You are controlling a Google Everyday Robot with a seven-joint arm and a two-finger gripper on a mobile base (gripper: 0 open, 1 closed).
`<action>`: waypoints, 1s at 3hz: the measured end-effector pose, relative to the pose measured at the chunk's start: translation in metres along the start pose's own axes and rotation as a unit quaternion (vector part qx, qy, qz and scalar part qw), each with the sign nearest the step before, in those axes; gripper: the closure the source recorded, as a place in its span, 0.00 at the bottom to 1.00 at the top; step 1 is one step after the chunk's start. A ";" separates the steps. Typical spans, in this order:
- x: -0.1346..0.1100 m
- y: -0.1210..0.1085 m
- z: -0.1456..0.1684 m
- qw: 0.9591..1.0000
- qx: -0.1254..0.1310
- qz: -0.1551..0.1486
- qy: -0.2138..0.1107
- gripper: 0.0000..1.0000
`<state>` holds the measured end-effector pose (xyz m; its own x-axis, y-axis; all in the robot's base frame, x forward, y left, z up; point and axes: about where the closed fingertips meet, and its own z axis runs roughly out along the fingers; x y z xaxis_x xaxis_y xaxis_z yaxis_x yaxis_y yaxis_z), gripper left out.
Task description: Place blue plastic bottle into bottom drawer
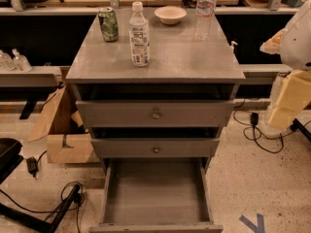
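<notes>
The blue plastic bottle (139, 35) stands upright on the bench (189, 57), a little toward 9 o'clock of its middle. The green can (108, 24) is at the bottle's 10 o'clock, apart from it. The bottom drawer (155, 191) is pulled open at 6 o'clock. The gripper (287, 101) hangs at the 3 o'clock edge, well apart from the bottle — whether it is spread or pressed together I cannot tell.

Warm, rather dim light fell from overhead. The grey tabletop (194, 57) caught it with a soft sheen. The gaps above the two upper drawer fronts (121, 114) and the background behind lay in deep shadow. The bottom drawer (155, 188) was dully, evenly lit inside. My jaws, at the right edge, showed pale and nearly washed out.
</notes>
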<state>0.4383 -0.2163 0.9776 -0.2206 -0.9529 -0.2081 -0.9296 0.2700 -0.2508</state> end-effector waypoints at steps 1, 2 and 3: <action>0.000 0.000 0.000 1.000 0.000 0.000 0.000 0.00; -0.014 -0.014 0.007 1.000 -0.004 -0.010 -0.021 0.00; -0.050 -0.048 0.022 0.996 -0.009 -0.035 -0.080 0.00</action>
<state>0.5000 -0.1786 0.9789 -0.1071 -0.9343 -0.3400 -0.9465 0.2006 -0.2530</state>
